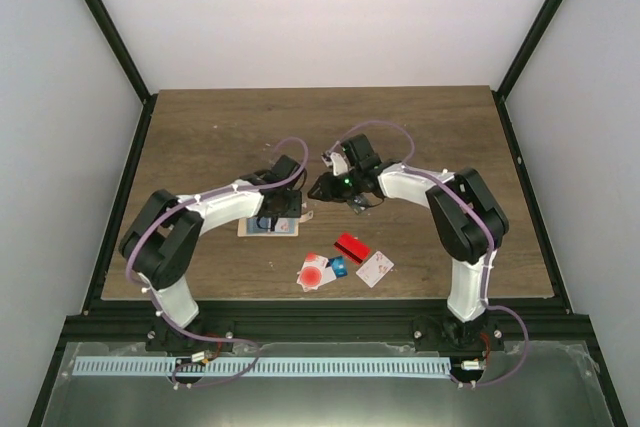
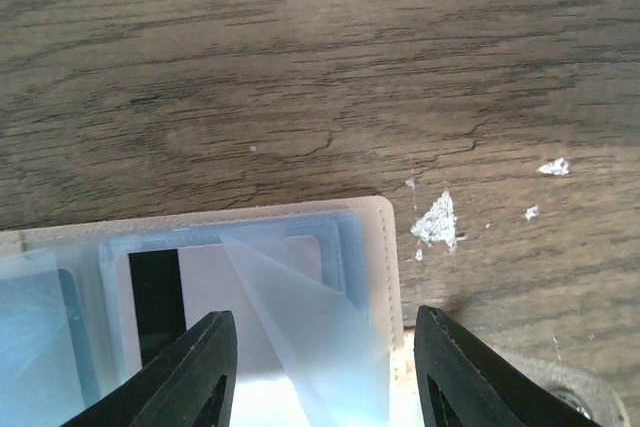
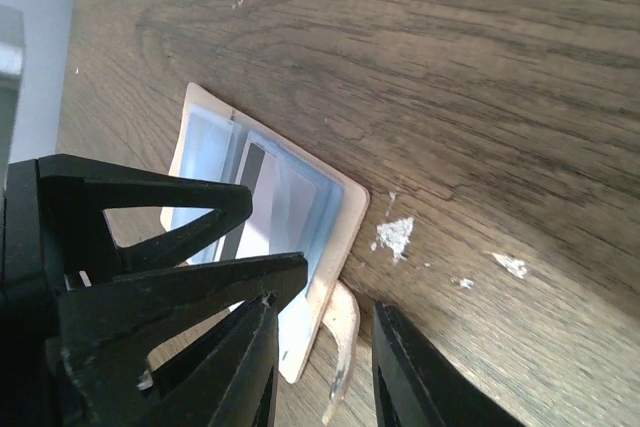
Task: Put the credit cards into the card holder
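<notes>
The beige card holder point(image 1: 256, 229) lies open on the table, clear sleeves up. A white card with a black stripe point(image 2: 156, 292) sits in one sleeve. My left gripper point(image 1: 283, 209) hovers open over the holder's right end point(image 2: 385, 247), a lifted clear sleeve flap point(image 2: 310, 337) between its fingers. My right gripper point(image 1: 322, 190) is open just beside it, its fingers either side of the holder's tab point(image 3: 340, 332). The holder point(image 3: 345, 209) shows behind them. Loose cards lie nearer me: white with a red dot point(image 1: 315, 272), blue point(image 1: 338, 267), red point(image 1: 352, 245), white point(image 1: 375, 267).
The two grippers are very close together over the holder; the left gripper's black fingers point(image 3: 150, 207) fill the left of the right wrist view. White scuff marks point(image 2: 437, 219) dot the wood beside the holder. Black frame rails point(image 1: 120, 197) border the table.
</notes>
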Robot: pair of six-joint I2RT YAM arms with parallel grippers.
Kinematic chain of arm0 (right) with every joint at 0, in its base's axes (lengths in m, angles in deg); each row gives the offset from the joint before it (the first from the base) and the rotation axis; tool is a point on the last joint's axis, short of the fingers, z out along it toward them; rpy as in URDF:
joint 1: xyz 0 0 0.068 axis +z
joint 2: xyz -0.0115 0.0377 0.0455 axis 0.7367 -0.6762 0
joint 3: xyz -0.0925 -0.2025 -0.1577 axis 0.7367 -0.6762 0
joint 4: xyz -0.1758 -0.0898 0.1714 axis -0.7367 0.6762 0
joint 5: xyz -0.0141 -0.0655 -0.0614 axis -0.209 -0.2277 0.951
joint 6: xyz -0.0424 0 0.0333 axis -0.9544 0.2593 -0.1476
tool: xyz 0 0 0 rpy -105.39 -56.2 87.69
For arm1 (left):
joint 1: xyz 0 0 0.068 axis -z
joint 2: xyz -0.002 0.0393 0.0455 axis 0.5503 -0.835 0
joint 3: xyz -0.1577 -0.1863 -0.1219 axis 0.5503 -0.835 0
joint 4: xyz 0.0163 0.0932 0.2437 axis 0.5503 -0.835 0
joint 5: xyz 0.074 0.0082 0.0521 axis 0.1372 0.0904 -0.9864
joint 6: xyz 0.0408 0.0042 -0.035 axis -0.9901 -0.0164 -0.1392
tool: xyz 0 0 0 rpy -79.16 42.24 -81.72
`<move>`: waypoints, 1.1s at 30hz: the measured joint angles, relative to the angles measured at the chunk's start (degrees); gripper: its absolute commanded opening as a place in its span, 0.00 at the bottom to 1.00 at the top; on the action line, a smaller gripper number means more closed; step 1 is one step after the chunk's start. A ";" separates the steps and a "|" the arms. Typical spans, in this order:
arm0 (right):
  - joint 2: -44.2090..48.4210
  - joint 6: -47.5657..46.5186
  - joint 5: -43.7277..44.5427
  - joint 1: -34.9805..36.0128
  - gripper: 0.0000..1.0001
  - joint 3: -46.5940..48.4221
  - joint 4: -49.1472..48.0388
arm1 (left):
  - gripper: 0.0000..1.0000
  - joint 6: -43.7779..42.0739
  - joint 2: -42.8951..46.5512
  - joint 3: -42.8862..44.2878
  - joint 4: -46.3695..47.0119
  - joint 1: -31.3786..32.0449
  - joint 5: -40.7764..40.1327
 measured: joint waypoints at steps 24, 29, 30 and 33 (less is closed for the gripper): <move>1.73 -0.31 -0.11 -0.79 0.28 -2.54 -1.14 | 0.29 4.02 -6.32 7.89 -11.37 7.43 -19.78; 1.81 -0.42 -0.39 -0.76 0.28 -2.54 -1.16 | 0.26 4.00 -6.32 7.89 -12.00 7.54 -20.59; 1.81 -0.44 -0.42 -0.76 0.28 -2.54 -1.20 | 0.26 3.98 -6.32 7.89 -11.91 7.54 -20.52; 1.81 -0.44 -0.44 -0.79 0.28 -2.54 -1.27 | 0.27 3.85 -6.32 7.87 -11.43 7.54 -19.96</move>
